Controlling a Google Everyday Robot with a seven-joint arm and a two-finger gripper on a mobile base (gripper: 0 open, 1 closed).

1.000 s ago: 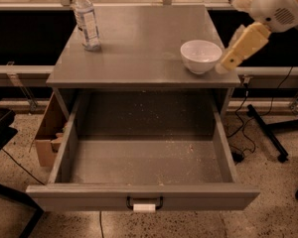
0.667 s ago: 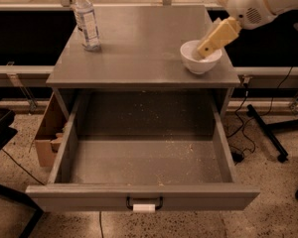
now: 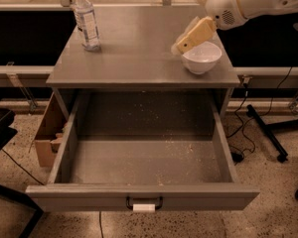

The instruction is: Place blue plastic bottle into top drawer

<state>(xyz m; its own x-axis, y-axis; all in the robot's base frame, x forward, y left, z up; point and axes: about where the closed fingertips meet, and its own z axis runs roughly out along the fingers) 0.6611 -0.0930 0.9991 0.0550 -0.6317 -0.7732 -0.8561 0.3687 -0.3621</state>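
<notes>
The blue plastic bottle (image 3: 87, 20) stands upright at the back left of the grey cabinet top (image 3: 139, 58), white cap up. The top drawer (image 3: 144, 157) is pulled fully open below, its crumb-speckled floor bare, with a dark handle and white tag (image 3: 144, 205) on its front. My gripper (image 3: 181, 45) hangs from the white arm (image 3: 248, 1) coming in from the upper right. It is over the right half of the top, just left of the white bowl (image 3: 202, 57), and well right of the bottle.
A cardboard box (image 3: 48, 135) stands on the floor against the cabinet's left side. A dark chair base (image 3: 270, 133) and cables lie on the floor to the right. A rail runs behind the cabinet.
The arm has swung left, carrying the gripper from right of the bowl to its left side, over the cabinet top. The bottle and drawer have not moved.
</notes>
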